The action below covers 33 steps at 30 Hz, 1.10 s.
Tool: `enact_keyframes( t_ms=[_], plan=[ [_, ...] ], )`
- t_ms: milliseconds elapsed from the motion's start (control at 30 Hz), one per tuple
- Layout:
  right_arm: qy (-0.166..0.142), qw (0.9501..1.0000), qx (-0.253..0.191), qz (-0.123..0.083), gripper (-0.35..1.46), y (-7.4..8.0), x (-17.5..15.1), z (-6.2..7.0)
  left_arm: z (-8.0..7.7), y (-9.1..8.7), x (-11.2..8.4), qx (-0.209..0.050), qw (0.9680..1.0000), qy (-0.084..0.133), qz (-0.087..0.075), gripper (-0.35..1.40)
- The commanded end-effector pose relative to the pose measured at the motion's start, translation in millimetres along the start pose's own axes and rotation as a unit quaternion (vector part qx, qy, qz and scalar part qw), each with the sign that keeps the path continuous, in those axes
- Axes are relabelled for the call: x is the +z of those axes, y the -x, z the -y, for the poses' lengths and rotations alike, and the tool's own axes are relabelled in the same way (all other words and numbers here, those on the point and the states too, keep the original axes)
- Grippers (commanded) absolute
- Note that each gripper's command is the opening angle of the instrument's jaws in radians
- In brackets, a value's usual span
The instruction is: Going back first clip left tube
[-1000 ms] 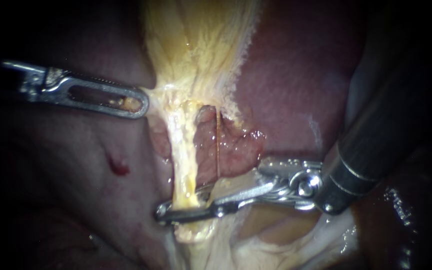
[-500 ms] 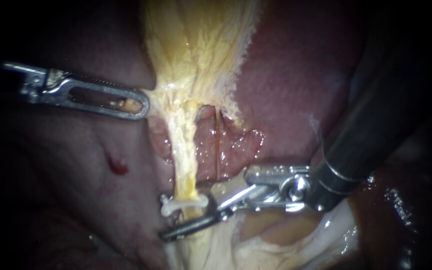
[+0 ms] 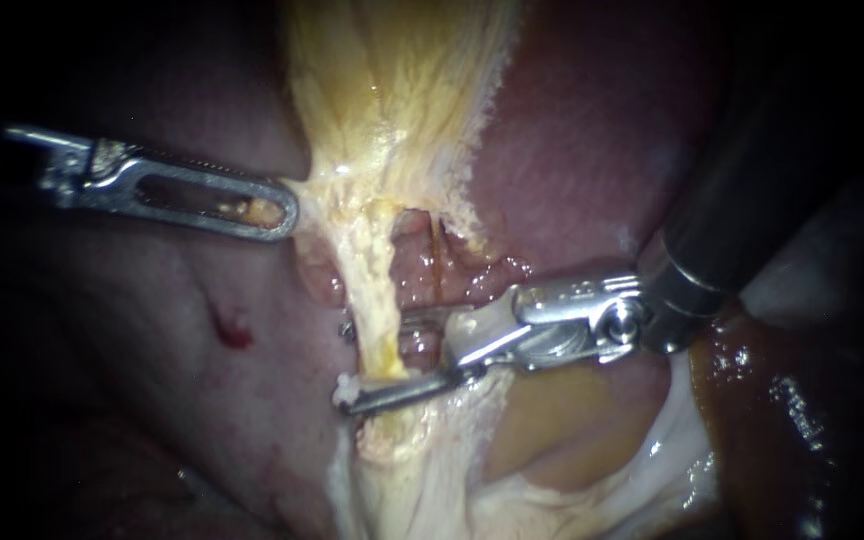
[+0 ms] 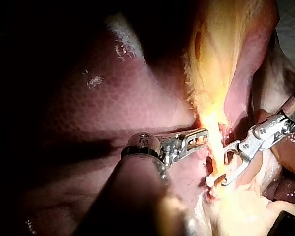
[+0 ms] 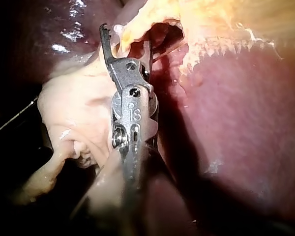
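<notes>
The yellow left tube (image 3: 377, 300) runs down from the gallbladder (image 3: 392, 90); a thin brownish tube (image 3: 435, 280) lies just to its right. My right instrument (image 3: 372, 358) comes in from the upper right, and its jaws stand open astride the left tube. A white clip (image 3: 349, 385) sits on that tube, only its end showing beside the lower jaw's tip. In the right wrist view the open jaws (image 5: 125, 42) reach to the tube. My left instrument (image 3: 277, 212), jaws shut, holds the gallbladder's edge and is also visible in the left wrist view (image 4: 199, 138).
Dark red liver (image 3: 592, 170) lies right of the gallbladder and pale pink liver (image 3: 152, 330) to the left, with a small red spot (image 3: 235, 335). Whitish fatty tissue (image 3: 552, 470) spreads under the right instrument. Its dark shaft (image 3: 752, 190) crosses the upper right.
One second ago the right jaws were shut around the left tube; they opened and left the white clip on it. Since then they have moved up the tube and now hide most of the clip.
</notes>
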<state>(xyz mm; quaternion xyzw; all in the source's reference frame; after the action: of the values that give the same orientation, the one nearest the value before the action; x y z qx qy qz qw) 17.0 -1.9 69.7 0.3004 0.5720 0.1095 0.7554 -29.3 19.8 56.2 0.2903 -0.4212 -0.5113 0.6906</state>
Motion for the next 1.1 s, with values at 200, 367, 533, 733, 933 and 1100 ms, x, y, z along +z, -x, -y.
enact_keyframes(
  t_ms=[200, 367, 533, 733, 933, 1100],
  plan=[
    [0.012, 0.9994, -0.032, -0.004, 0.50, -0.8, -6.0, 0.7, 0.0, 0.0, -0.1, 0.000, 1.0000, -0.001, 0.000, -0.35],
    [0.026, 0.9985, -0.048, -0.006, 0.50, -2.6, -11.4, 1.1, 0.0, 0.0, -0.1, 0.000, 1.0000, -0.001, 0.000, -0.35],
    [0.039, 0.9978, -0.054, -0.008, 0.50, -4.3, -15.6, 1.5, 0.0, 0.0, -0.1, 0.000, 1.0000, -0.001, 0.000, -0.35],
    [0.040, 0.9977, -0.054, -0.008, 0.50, -4.5, -16.8, 1.7, 0.0, 0.0, -0.1, 0.000, 1.0000, -0.001, 0.000, -0.35],
    [0.037, 0.9978, -0.055, -0.008, 0.50, -4.6, -16.8, 2.0, -0.3, -0.5, 1.1, 0.002, 1.0000, 0.002, 0.002, -0.35],
    [0.034, 0.9979, -0.055, -0.008, 0.50, -4.6, -16.9, 2.2, -0.9, -1.5, 3.9, 0.006, 1.0000, -0.001, 0.002, -0.35]
  ],
)
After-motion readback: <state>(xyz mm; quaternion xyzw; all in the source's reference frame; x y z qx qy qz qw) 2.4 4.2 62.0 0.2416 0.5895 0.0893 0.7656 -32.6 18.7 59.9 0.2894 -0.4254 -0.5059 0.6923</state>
